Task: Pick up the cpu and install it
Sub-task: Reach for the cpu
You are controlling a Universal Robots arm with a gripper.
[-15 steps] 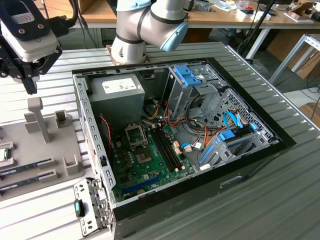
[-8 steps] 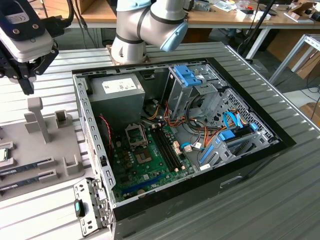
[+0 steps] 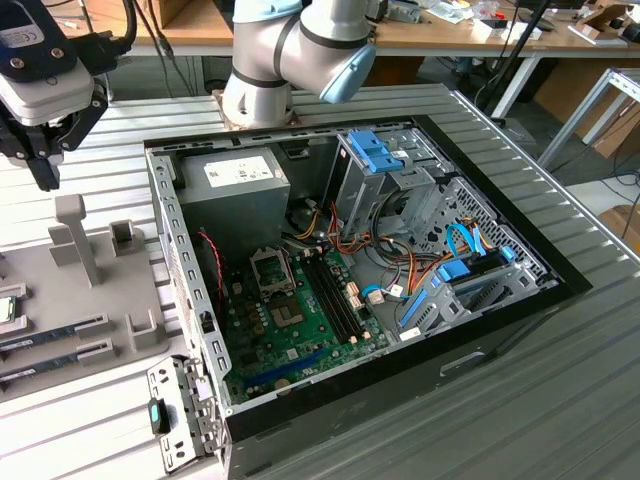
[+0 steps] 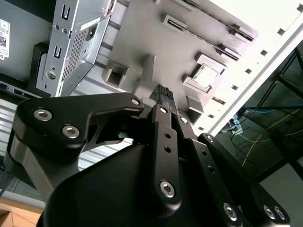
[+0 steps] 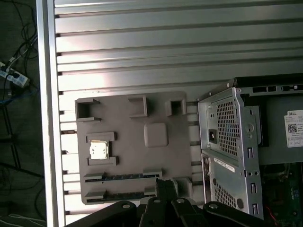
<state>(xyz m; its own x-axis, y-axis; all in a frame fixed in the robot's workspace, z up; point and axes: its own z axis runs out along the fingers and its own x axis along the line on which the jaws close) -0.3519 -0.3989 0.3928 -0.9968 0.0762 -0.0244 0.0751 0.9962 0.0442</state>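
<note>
The cpu [image 5: 99, 150], a small square chip with a silver top, lies in a recessed holder on the grey fixture plate [image 5: 156, 113]. It also appears in the second wrist view as the cpu [image 4: 206, 75], and at the exterior view's left edge as the cpu [image 3: 6, 311]. My gripper [image 3: 45, 165] hangs above the fixture plate's far part, well apart from the chip. Its fingertips [image 4: 163, 93] are pressed together with nothing between them. In the open computer case, the motherboard's empty socket [image 3: 270, 268] sits near the power supply.
Two memory sticks [image 5: 123, 176] lie in slots on the fixture plate near the gripper [image 5: 165, 185]. Upright grey posts [image 3: 75, 235] rise from the plate. The case's metal wall [image 3: 180, 270] borders the plate. The drive cage [image 3: 385, 165] and cables fill the case's far side.
</note>
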